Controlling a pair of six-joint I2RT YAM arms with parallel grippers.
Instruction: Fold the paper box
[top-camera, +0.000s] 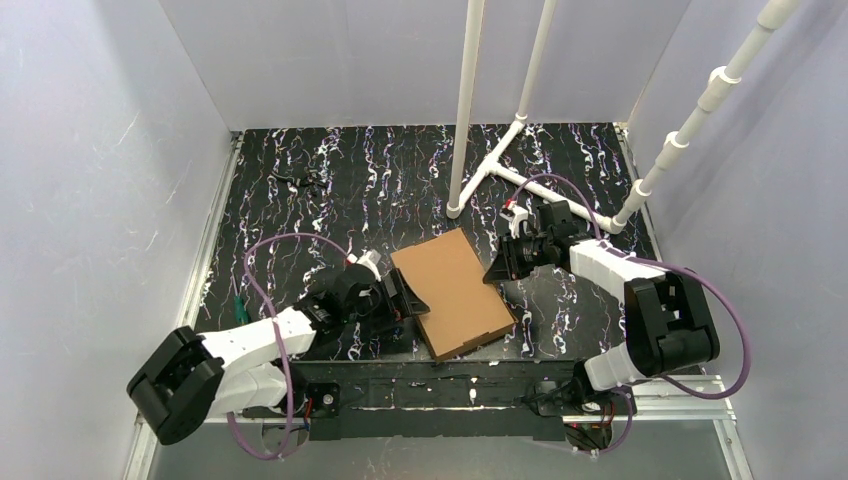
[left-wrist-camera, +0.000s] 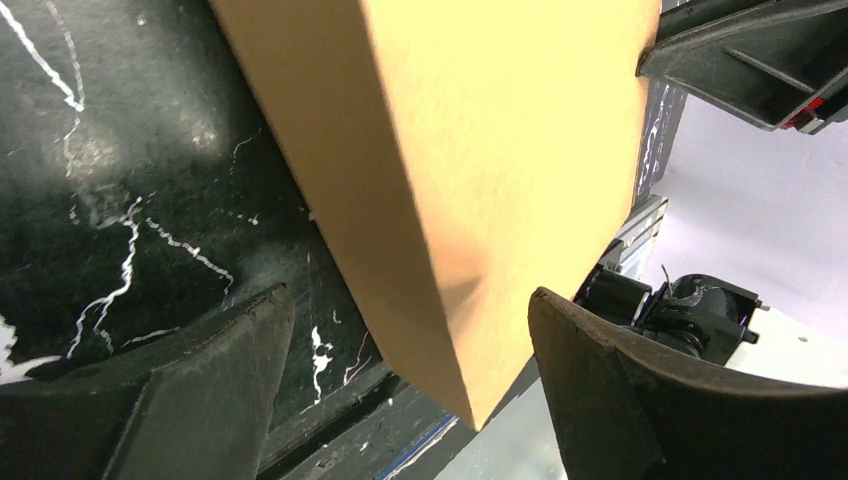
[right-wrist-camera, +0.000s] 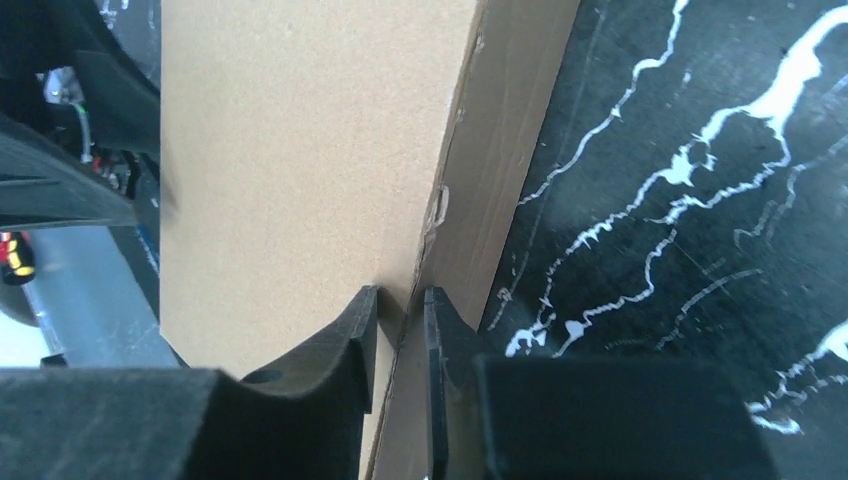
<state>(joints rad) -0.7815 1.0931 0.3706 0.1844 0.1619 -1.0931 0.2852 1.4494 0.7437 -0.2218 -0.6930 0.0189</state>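
The paper box (top-camera: 455, 290) is plain brown cardboard, folded into a shallow closed box, and lies at the table's middle near the front. My left gripper (top-camera: 408, 297) is open at its left side. In the left wrist view the box (left-wrist-camera: 480, 150) has a corner between the spread fingers of my left gripper (left-wrist-camera: 410, 295), with gaps on both sides. My right gripper (top-camera: 497, 268) is at the box's right edge. In the right wrist view my right gripper (right-wrist-camera: 400, 295) is shut on the edge of the box (right-wrist-camera: 300, 150) where top and side wall meet.
A white pipe frame (top-camera: 465, 110) stands on the table behind the box. A small dark object (top-camera: 300, 180) lies at the back left. A green item (top-camera: 240, 308) lies by the left edge. White walls enclose three sides, with a metal rail (top-camera: 470, 395) at the front.
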